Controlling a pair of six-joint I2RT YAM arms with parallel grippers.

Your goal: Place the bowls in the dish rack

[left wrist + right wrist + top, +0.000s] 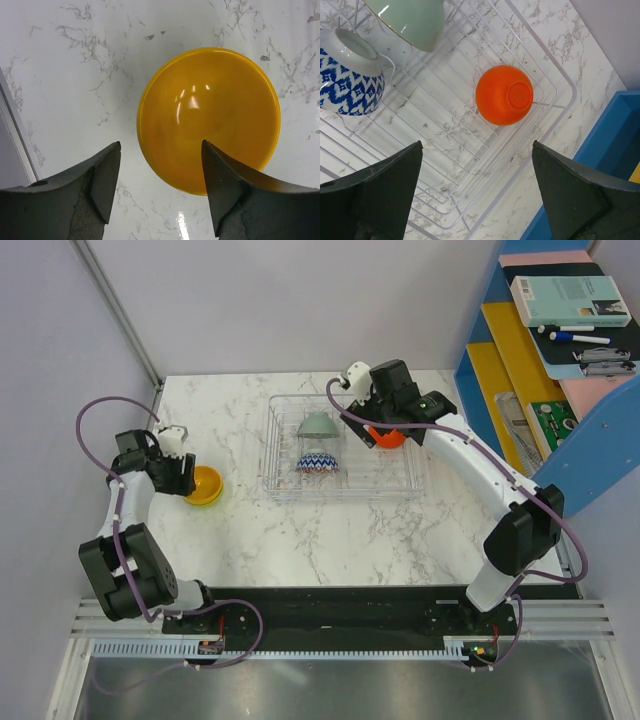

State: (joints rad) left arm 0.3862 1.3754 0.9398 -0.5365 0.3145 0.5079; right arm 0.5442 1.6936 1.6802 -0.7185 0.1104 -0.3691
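The clear dish rack (400, 480) stands mid-table. In it lie the pale grey-green bowl (317, 424), the blue-white zigzag bowl (319, 462) and the red-orange bowl (388, 437), upside down in the rack's right part (504, 95). The orange-yellow bowl (205, 485) sits open side up on the table at the left. My left gripper (180, 476) is open just above it, its fingers (225, 180) at the bowl's near rim (210, 120). My right gripper (477, 187) is open and empty above the rack's right end. The lime green bowl is under the orange-yellow bowl.
A blue shelf unit (560, 360) with books and pens stands at the far right, close to the right arm. A grey wall and a metal post (120, 310) border the table at the left and back.
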